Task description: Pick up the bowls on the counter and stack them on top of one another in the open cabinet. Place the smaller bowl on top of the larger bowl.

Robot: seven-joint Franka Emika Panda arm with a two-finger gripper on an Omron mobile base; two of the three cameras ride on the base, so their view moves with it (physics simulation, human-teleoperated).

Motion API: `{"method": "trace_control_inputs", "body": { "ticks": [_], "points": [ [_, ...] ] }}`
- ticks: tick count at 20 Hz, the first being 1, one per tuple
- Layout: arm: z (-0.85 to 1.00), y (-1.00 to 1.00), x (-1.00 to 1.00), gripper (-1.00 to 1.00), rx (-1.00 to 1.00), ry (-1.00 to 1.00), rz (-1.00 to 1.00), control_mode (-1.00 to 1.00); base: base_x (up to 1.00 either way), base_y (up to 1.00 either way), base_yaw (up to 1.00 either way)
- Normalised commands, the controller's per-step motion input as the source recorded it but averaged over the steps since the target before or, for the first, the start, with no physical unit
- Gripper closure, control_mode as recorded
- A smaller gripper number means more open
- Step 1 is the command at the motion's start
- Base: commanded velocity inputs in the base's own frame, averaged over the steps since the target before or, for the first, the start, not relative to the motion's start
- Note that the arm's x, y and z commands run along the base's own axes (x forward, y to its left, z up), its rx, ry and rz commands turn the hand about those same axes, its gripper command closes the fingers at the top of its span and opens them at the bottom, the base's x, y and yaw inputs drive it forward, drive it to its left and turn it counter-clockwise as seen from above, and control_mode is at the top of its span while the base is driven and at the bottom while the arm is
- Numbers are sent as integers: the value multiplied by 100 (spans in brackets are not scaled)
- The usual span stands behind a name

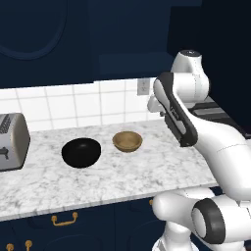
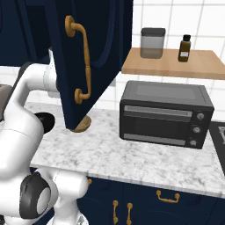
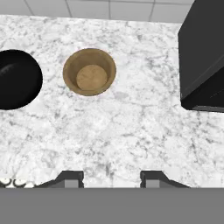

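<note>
On the marbled counter (image 1: 112, 179) the glossy black larger bowl (image 1: 81, 152) stands to the left of the tan smaller bowl (image 1: 127, 141), a small gap between them. In the hand view the tan bowl (image 3: 89, 72) lies ahead and slightly left, and the black bowl (image 3: 17, 78) is cut by the left edge. My gripper (image 3: 111, 179) hovers well above the bare counter short of both bowls, open with nothing between its fingertips (image 3: 72, 178). The open cabinet (image 1: 132, 44) is the dark space above the tiles. Its navy door (image 2: 92, 52) swings out over the counter and hides most of the tan bowl (image 2: 82, 125).
A silver toaster (image 1: 12, 142) stands at the counter's left end. A black toaster oven (image 2: 165, 115) sits right of the bowls, under a wooden shelf (image 2: 176, 63) with a jar and a bottle. Brass-handled base cabinets run below the counter edge.
</note>
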Motion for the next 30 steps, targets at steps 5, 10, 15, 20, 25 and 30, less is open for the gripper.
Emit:
{"method": "trace_control_inputs", "body": {
  "ticks": [5, 10, 15, 20, 25, 30],
  "points": [
    [-16, 28, 4, -100, 0, 2, -9, -100, 0, 0, 0],
    [-63, 89, 76, -100, 0, 3, -50, -100, 0, 0, 0],
    [-84, 13, 59, -100, 6, 25, -39, -100, 0, 0, 0],
    [-54, -4, 10, -100, 8, 31, -7, -100, 0, 0, 0],
    [-62, 2, 12, -100, 1, 2, -5, -100, 0, 0, 0],
    [-63, 0, 38, -100, 1, 0, -12, -100, 0, 0, 0]
  ]
}}
